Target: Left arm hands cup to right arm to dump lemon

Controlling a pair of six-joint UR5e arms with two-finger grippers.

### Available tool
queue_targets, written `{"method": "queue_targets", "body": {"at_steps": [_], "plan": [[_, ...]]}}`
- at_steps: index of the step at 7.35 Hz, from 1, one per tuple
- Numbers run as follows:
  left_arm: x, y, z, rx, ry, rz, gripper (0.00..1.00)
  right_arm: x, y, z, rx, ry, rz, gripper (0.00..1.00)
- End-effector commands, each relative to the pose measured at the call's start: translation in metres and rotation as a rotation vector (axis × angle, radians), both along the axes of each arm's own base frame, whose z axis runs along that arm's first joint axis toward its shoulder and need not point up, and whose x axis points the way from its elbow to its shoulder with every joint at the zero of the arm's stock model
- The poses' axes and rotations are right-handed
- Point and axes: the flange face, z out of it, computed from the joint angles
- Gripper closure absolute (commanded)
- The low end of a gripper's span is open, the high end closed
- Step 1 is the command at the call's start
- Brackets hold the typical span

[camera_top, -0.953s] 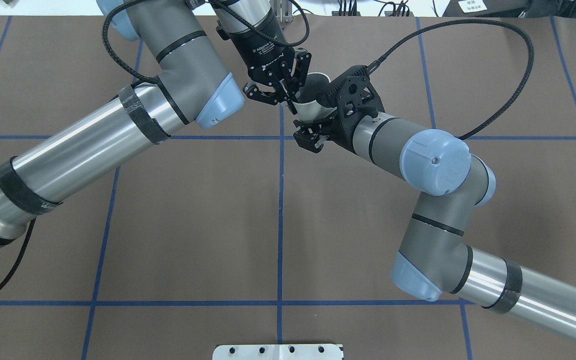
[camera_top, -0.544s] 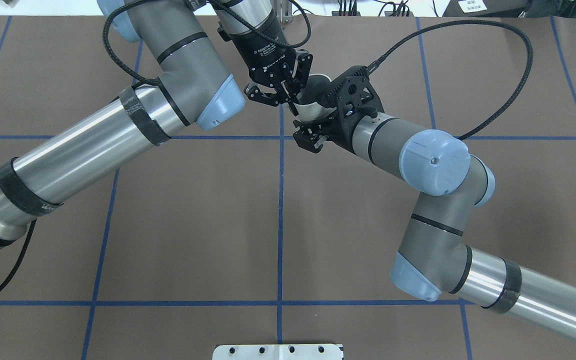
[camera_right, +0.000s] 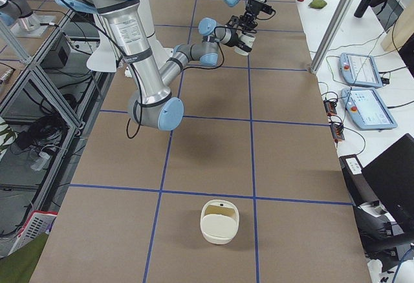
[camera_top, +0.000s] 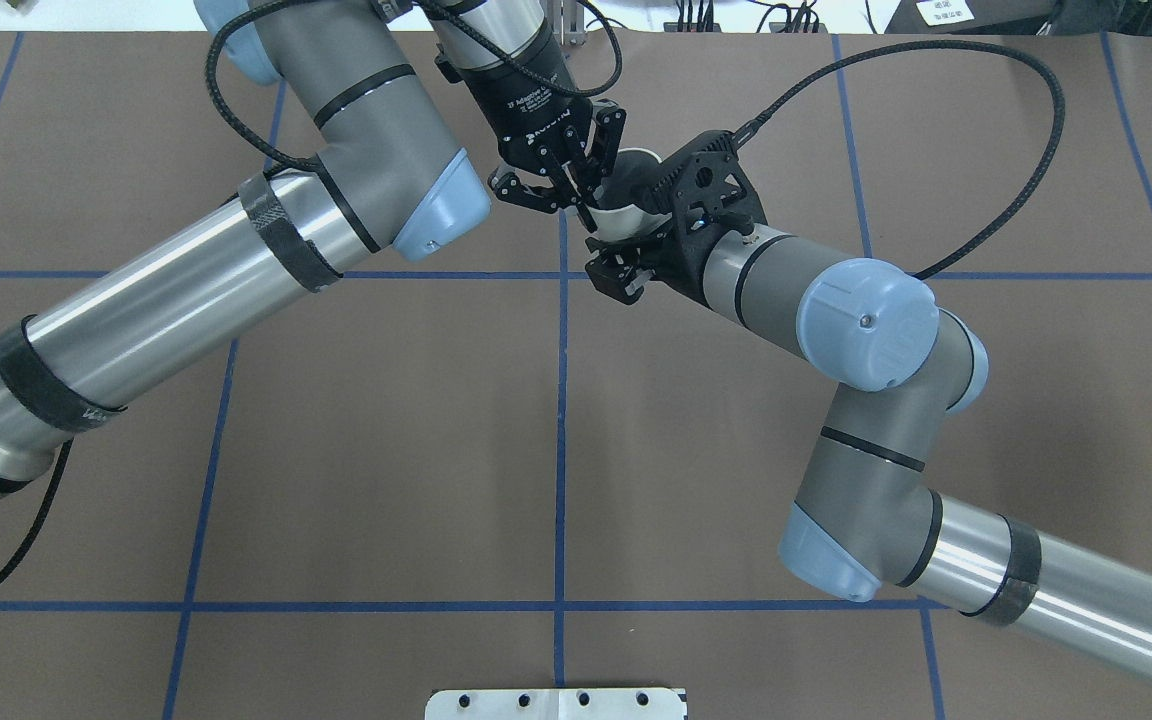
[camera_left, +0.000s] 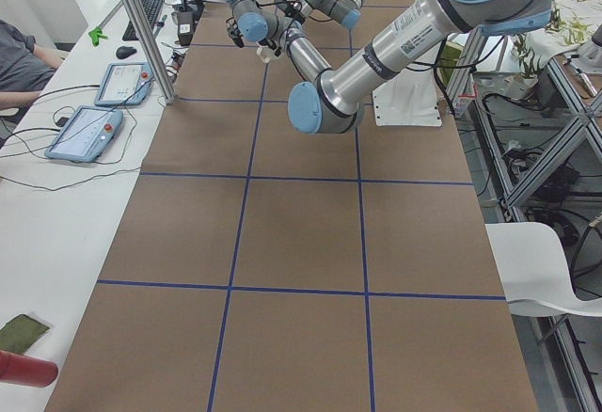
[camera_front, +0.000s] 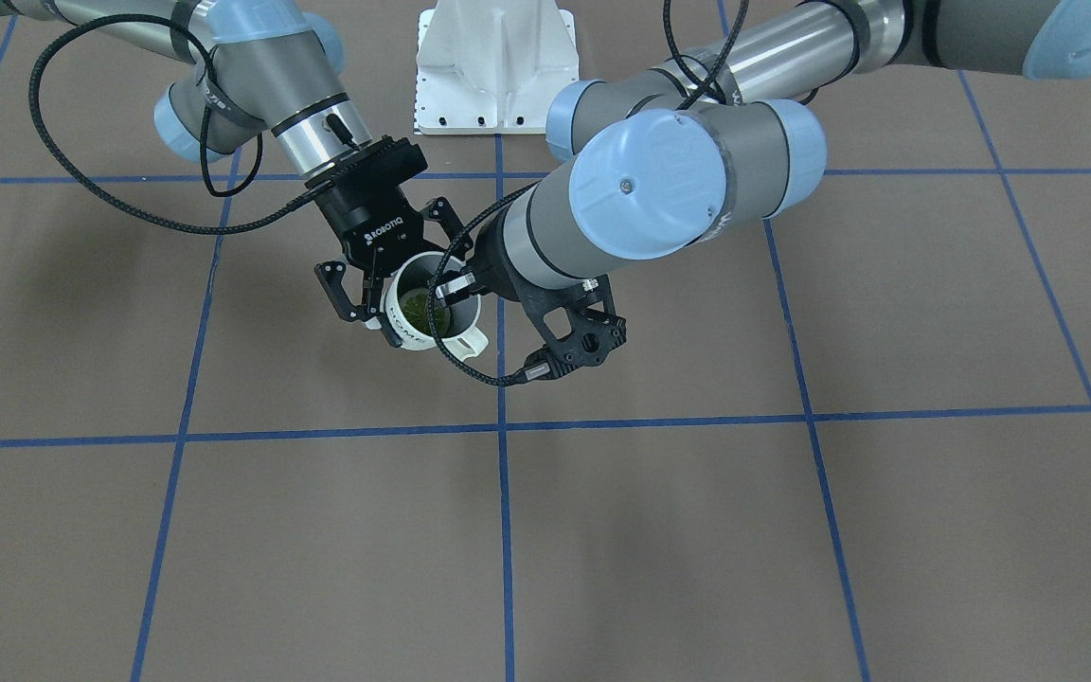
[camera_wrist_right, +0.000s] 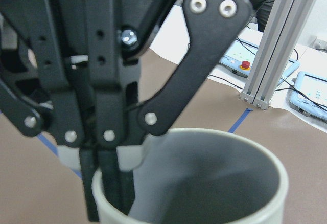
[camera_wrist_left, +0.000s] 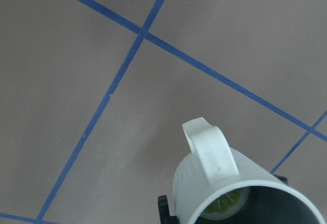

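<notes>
Aloft — cup with lemon, in left jaws.

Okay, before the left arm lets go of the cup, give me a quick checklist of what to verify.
1. Left gripper clamped on the cup wall, one finger inside, one outside: ok.
2. Right gripper straddling the cup: ok.
3. Right gripper actually squeezing the cup: cannot tell; its jaws stand wide and contact is hidden.
4. Lemon inside the cup: ok.
5. Handle free of both grippers: ok.
6. Cable clear of the handle: cannot tell; it crosses the cup in the front view.
</notes>
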Motion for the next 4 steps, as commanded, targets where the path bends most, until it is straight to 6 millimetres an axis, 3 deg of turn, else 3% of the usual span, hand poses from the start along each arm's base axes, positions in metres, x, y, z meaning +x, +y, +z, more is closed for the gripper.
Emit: {"method": "queue_targets", "body": {"at_steps": [1, 4], "plan": [[-0.0004, 0.0012, -0.0011, 0.025, 0.007, -0.003, 0.01, 0.0009, -0.0015, 0.0005, -0.005, -0.001, 0.004, 0.53], [-0.004, 0.0001, -0.0027, 0.022, 0.007, -0.008, 0.0, 0.0019, -0.0032, 0.0021, -0.006, 0.001, 0.007, 0.54]]}}
